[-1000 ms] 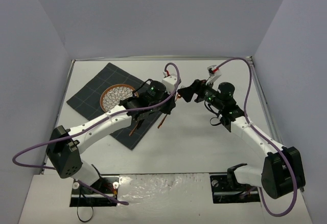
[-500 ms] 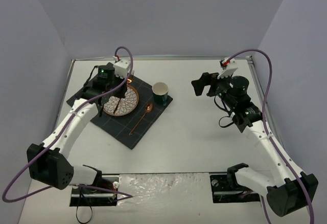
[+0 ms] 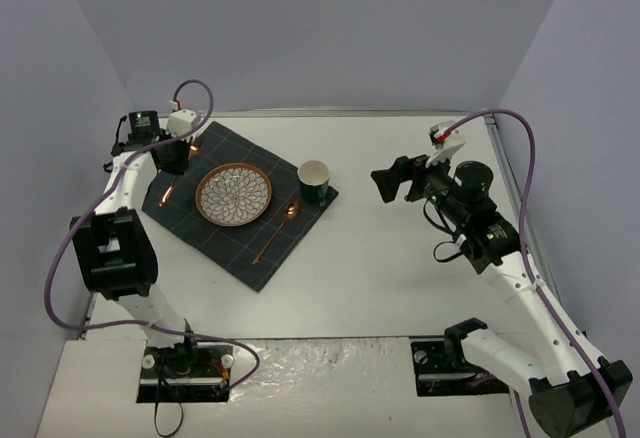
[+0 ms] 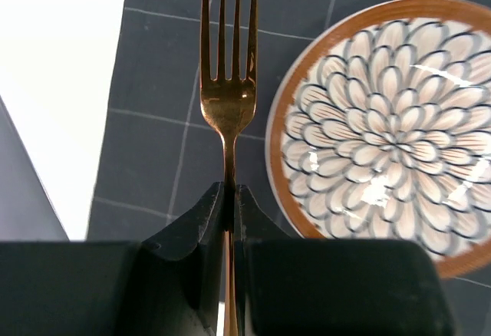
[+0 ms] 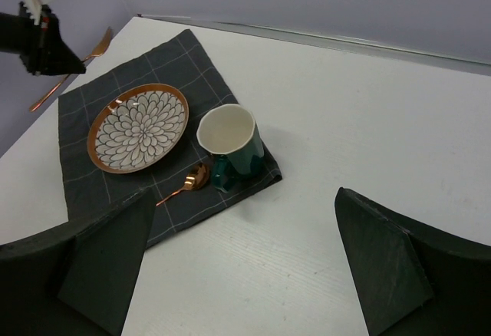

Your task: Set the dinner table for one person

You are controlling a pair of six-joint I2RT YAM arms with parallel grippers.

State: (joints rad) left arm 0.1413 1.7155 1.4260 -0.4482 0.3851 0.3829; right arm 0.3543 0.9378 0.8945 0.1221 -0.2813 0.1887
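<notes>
Left gripper (image 4: 230, 190), clamped on slim copper metal fork (image 4: 228, 106), has swung to upper left beside round floral-patterned ceramic plate (image 3: 233, 195); right gripper (image 3: 395, 180) now wide, empty, so fork placement looks imminent.

No writing, label, brand name, number or sign can be read in any of the three camera views. The small white plastic block (image 3: 183, 121) on the left arm's wrist is too small to show any marking.
</notes>
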